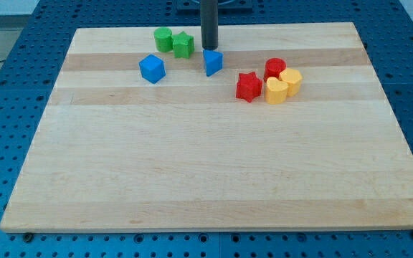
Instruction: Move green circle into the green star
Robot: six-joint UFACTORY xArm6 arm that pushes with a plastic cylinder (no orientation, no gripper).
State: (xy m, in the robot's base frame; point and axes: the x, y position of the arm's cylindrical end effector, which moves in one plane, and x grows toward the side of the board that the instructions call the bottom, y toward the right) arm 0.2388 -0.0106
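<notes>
The green circle (163,39) sits near the view's top, left of centre, touching the green star (183,45) on the star's left side. My tip (210,47) is the lower end of the dark rod. It stands to the right of the green star, apart from it, and just above the blue triangle (213,61).
A blue cube (151,69) lies below and left of the green pair. To the right sit a red star (249,87), a red cylinder (274,69) and two yellow blocks (276,91) (291,81), clustered together. The wooden board (206,179) lies on a blue perforated table.
</notes>
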